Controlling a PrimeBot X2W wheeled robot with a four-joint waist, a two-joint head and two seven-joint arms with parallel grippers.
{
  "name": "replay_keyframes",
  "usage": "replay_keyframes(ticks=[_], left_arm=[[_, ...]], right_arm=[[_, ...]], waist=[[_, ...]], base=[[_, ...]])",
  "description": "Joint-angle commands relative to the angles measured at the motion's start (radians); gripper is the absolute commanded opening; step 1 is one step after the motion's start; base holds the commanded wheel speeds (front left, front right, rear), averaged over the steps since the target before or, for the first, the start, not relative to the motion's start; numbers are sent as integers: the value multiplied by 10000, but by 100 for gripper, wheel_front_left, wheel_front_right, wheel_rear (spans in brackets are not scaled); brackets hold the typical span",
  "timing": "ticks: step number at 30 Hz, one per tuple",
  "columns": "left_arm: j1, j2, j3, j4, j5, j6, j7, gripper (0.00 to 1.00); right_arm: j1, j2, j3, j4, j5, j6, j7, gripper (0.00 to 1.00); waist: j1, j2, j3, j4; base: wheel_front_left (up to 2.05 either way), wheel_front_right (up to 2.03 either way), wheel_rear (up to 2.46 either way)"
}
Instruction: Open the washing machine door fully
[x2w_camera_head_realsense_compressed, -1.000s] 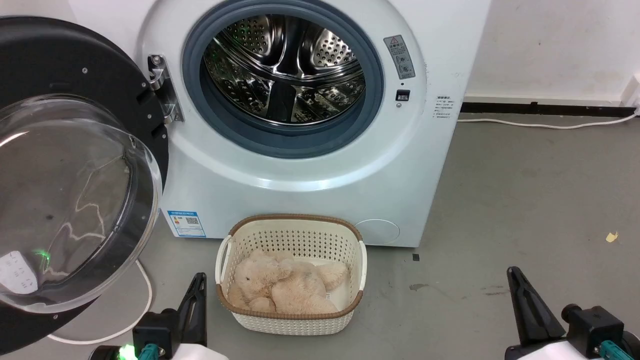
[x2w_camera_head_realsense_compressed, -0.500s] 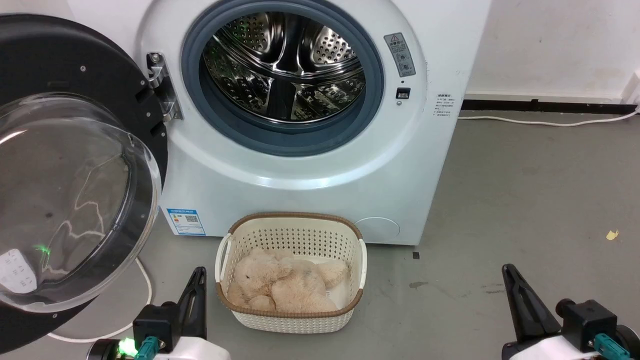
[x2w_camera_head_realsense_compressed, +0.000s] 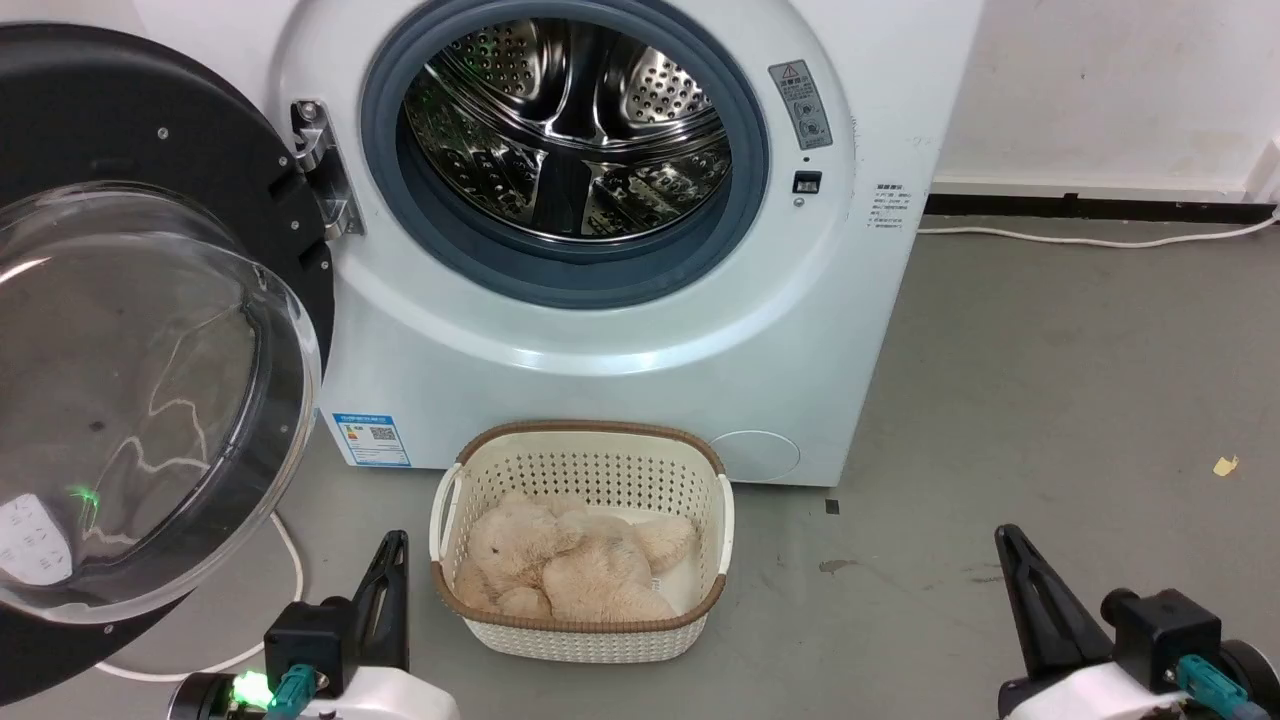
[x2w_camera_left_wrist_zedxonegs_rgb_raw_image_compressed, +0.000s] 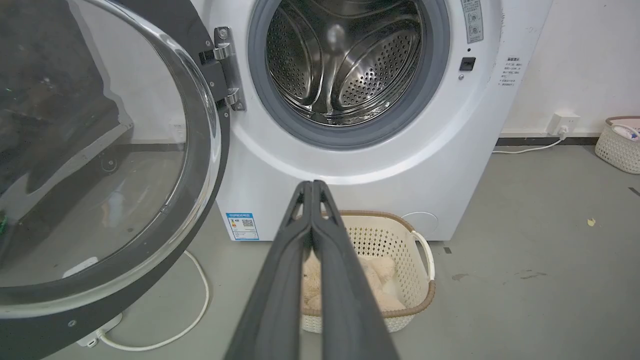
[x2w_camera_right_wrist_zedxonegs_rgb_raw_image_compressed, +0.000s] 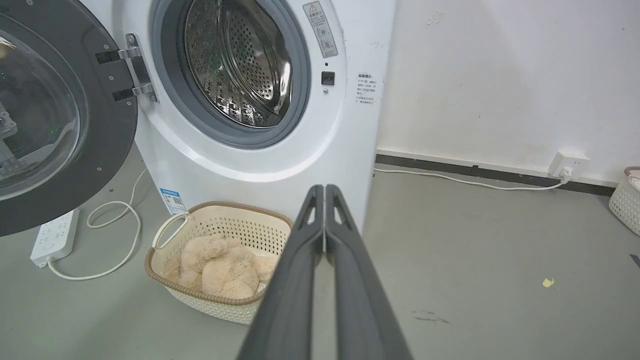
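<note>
Two tools, left tool (x2w_camera_head_realsense_compressed: 396, 548) and right tool (x2w_camera_head_realsense_compressed: 1008, 545), hang closed and empty, likely because the glossy round black washing machine door (x2w_camera_head_realsense_compressed: 120, 110) already stands wide.

The washing machine door (x2w_camera_head_realsense_compressed: 170, 110) is cut off by the head view's left edge, and the washing machine (x2w_camera_head_realsense_compressed: 620, 340) loses its top past the upper edge. Print on the warning label (x2w_camera_head_realsense_compressed: 800, 105) and blue sticker (x2w_camera_head_realsense_compressed: 372, 440) is too small to read. The laundry basket (x2w_camera_head_realsense_compressed: 590, 640) wall hides the lower part of the plush toy (x2w_camera_head_realsense_compressed: 560, 570). A white basket (x2w_camera_left_wrist_zedxonegs_rgb_raw_image_compressed: 617, 150) is cropped at the left wrist view's right edge.
</note>
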Motion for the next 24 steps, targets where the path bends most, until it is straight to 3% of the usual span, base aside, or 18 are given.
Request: replay_keyframes(ticks=[1, 24], left_arm=[[-198, -74, 81, -40, 94, -75, 51, 0], [-396, -331, 468, -62, 486, -370, 382, 0]], right_arm=[[-233, 10, 30, -34, -100, 4, 79, 0], [-489, 13, 123, -47, -321, 5, 521, 0]], waist=[[-1, 0, 8, 0], [-1, 0, 110, -1]], base=[[0, 0, 0], [0, 0, 0]])
